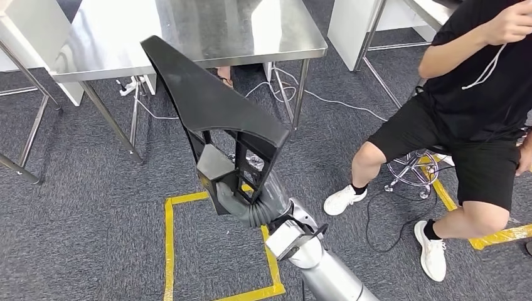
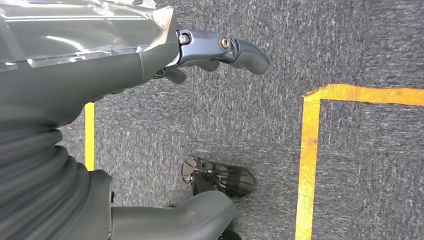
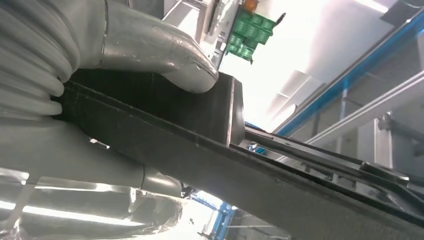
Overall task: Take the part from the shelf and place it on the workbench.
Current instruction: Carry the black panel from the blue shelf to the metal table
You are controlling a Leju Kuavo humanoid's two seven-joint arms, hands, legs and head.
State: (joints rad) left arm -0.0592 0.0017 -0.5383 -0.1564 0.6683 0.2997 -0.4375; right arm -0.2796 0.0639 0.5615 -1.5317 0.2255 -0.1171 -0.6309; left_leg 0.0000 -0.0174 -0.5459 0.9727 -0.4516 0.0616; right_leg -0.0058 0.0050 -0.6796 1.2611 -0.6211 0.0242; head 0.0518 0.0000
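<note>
Head view: right robot hand [image 1: 241, 197] gripping part [image 1: 207, 100], workbench [image 1: 188, 31] beyond

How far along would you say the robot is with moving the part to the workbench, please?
Pickup looks done: the right robot hand grips the long black plastic part, raised above the carpet. Carrying is in hand. Left: setting it on the shiny steel workbench ahead. The left robot hand holds nothing.

A steel workbench [image 1: 188, 28] stands on grey carpet floor [image 1: 81, 207], its top bare and shiny. Yellow tape lines [image 1: 169, 244] mark a square on the carpet, and white cables [image 1: 326, 100] trail across it beneath the bench.
</note>
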